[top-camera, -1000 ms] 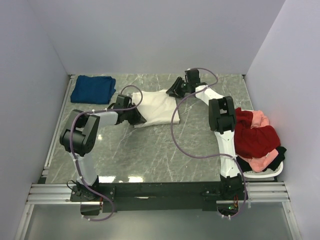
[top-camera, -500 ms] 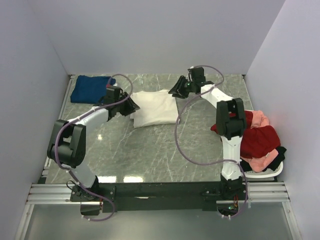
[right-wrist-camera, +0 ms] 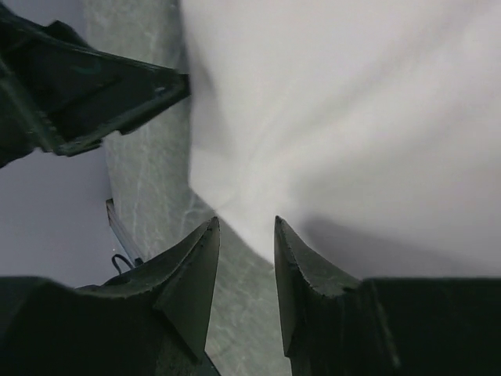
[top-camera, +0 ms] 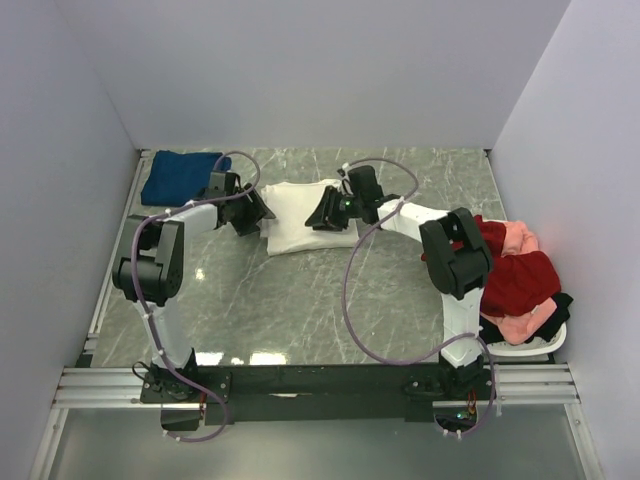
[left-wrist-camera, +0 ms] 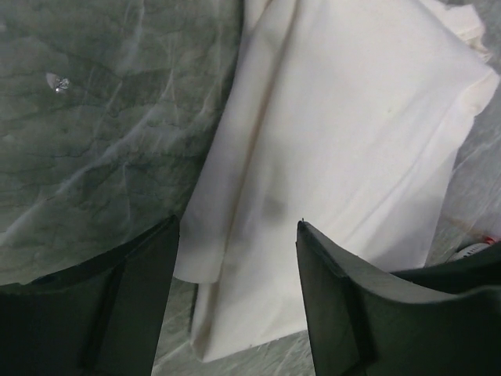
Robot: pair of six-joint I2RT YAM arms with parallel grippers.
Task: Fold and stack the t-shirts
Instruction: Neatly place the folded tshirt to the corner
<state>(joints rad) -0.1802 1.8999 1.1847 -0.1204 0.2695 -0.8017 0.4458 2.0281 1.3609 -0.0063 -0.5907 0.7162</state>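
A grey-green marbled counter (top-camera: 300,300) fills the enclosure, seen from above, with two arms reaching in from its near edge.

At the right edge a white basket (top-camera: 530,345) holds a loose heap of clothing. A red t-shirt (top-camera: 515,275) lies on top, with a pink t-shirt (top-camera: 520,238) behind it and a black t-shirt (top-camera: 556,304) showing at the side.

A cream-white t-shirt (top-camera: 300,215) lies folded into a rough rectangle on the counter, towards the back and near the middle. Both wrist cameras look down on its plain, softly creased cloth.

A dark blue t-shirt (top-camera: 180,178) lies folded in the far left corner, apart from the cream-white one.

The left hand (top-camera: 252,212) sits at the left edge of the cream-white t-shirt. In its wrist view the two dark fingers (left-wrist-camera: 160,258) are spread wide, with the shirt's folded edge in the gap and nothing gripped.

The right hand (top-camera: 322,215) is over the right part of the same shirt, pointing towards the left hand. In its wrist view the fingers (right-wrist-camera: 202,251) are only narrowly parted. They are over the shirt's edge where it meets the counter, and nothing is pinched between them. Whether they touch the cloth cannot be told.
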